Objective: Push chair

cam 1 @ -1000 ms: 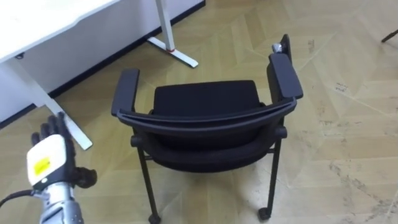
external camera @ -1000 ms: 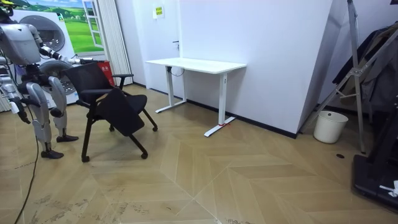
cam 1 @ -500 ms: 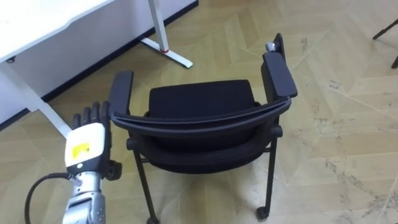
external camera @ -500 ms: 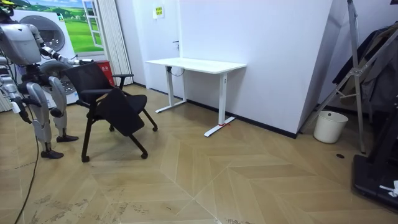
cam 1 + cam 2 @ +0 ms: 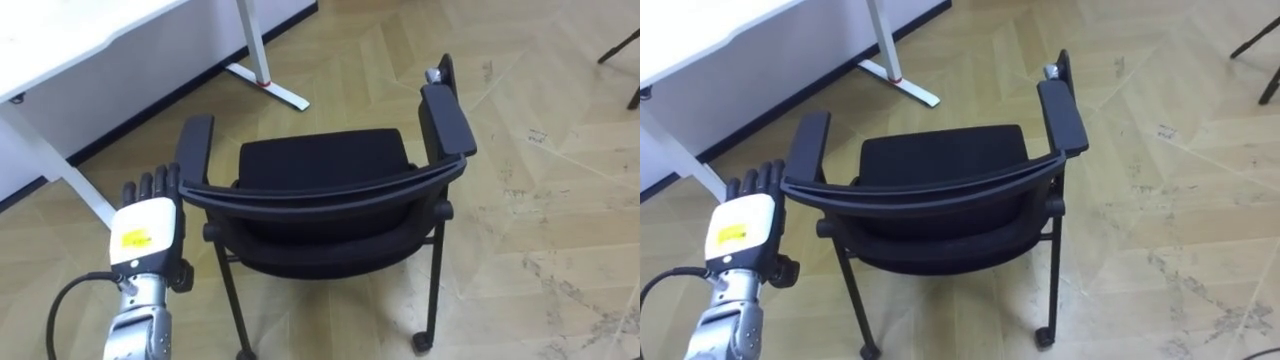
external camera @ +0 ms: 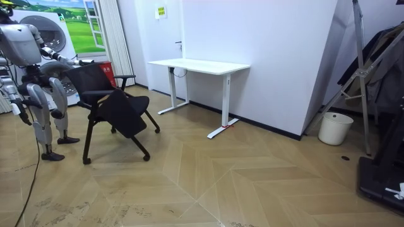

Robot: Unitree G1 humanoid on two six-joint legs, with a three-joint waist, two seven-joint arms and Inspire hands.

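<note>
A black chair (image 5: 325, 165) with two armrests stands right in front of me, its curved backrest (image 5: 320, 192) turned toward me. My left hand (image 5: 145, 225) is raised at the backrest's left end, back of the hand toward me, fingers straight and open. Its fingertips (image 5: 160, 183) lie close beside the backrest's left end; I cannot tell whether they touch. In the room view I stand upright behind the chair (image 6: 117, 107) at the room view's left. My right hand (image 6: 23, 115) hangs low at my side there.
A white desk (image 5: 60, 40) stands ahead on my left, its foot (image 5: 275, 85) just beyond the chair. In the room view the desk (image 6: 199, 65) stands against the white wall, with open parquet floor in front of it. A white bucket (image 6: 332, 128) stands far right.
My left hand has moved right, from the left edge to the backrest's left end. The chair stands where it did.
</note>
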